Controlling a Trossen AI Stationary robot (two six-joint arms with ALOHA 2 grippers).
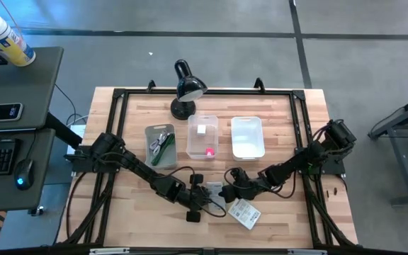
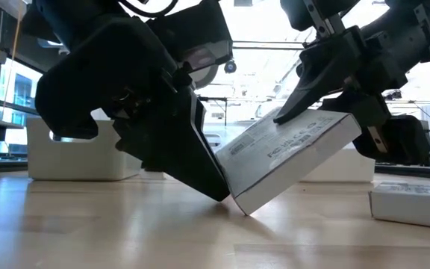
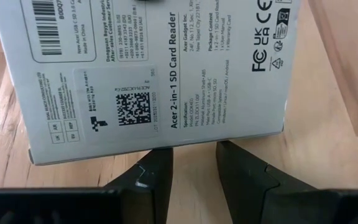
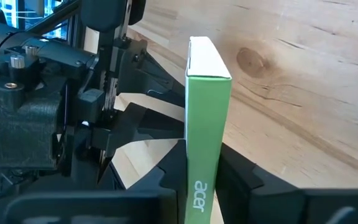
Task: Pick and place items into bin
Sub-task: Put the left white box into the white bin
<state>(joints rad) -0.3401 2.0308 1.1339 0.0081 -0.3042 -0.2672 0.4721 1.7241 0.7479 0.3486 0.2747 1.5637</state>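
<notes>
Desk (image 1: pixel 140 113) of pale wood planks carries everything, with a dark frame along its edges. Two dark arms reach in from either side and meet near the front middle. Beyond both tools stand a black desk lamp (image 1: pixel 187 86) and three bins in a row: a grey-green bin (image 1: pixel 161 145) holding cords and a green stick, a clear bin (image 1: pixel 202 136) with a small white block (image 1: pixel 201 129) and a tiny pink cube (image 1: pixel 209 151), and a white bin (image 1: pixel 247 137).

Between the two tools sits an Acer card reader box (image 2: pixel 290 161), white with a green end face, tilted so its lower edge rests on the desk and its far end is raised. The right tool (image 4: pixel 201 177) has its fingers pressed together on the box, pinching it across its thin width at the green end. The left tool (image 3: pixel 191 163) sits against the box's lower edge, just beside the printed label face; its fingers (image 3: pixel 154 171) stand slightly spread, and the box's edge lies right at their tips without being clamped as far as can be seen.

A second white printed packet (image 1: pixel 244 213) lies flat on the desk just beside the right tool, toward the front edge.
</notes>
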